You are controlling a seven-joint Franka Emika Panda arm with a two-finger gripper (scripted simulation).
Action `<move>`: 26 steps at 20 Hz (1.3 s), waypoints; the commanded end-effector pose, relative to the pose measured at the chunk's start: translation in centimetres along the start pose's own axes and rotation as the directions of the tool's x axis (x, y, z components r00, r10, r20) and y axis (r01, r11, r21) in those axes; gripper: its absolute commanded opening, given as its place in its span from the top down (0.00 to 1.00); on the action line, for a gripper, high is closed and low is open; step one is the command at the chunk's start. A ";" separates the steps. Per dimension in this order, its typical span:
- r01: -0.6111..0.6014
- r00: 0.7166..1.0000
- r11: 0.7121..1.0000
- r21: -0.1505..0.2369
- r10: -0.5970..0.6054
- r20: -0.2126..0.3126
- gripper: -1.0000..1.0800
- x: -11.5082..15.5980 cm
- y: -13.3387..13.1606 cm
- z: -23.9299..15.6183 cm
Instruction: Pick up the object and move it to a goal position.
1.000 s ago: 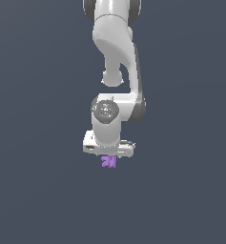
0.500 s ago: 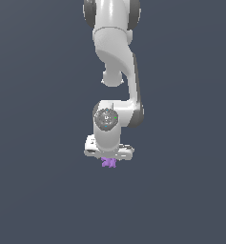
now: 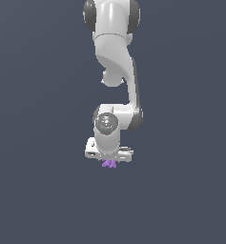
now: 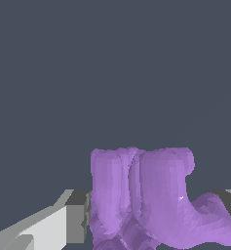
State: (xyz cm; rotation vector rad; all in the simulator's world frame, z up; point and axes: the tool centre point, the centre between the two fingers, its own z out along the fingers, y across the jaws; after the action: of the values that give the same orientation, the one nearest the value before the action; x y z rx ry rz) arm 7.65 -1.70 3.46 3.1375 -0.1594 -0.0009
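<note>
The arm hangs straight down, its gripper (image 3: 108, 159) pointing downward with jaws pinching the purple object (image 3: 109, 164) between them

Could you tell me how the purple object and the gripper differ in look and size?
Colour: the purple object is bright purple; the gripper is white with grey finger pads.
Shape: the object is lumpy, with rounded knobs; the gripper is blocky and flat-sided.
Size: in the exterior view the object is narrower than the gripper above it.
Both sit at the arm's lower end.
</note>
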 end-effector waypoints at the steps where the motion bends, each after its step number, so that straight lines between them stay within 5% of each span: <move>1: 0.000 1.000 1.000 0.000 0.000 0.000 1.00 0.0 0.0 0.0; 15: 0.000 1.000 1.000 0.000 0.000 0.000 1.00 0.0 0.6 -1.5; 26: 0.000 1.000 1.000 0.000 0.000 -0.001 1.00 -0.4 4.2 -10.3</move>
State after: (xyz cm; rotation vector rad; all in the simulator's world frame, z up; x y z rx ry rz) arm 6.99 -5.22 12.11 3.1380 -0.1594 -0.0018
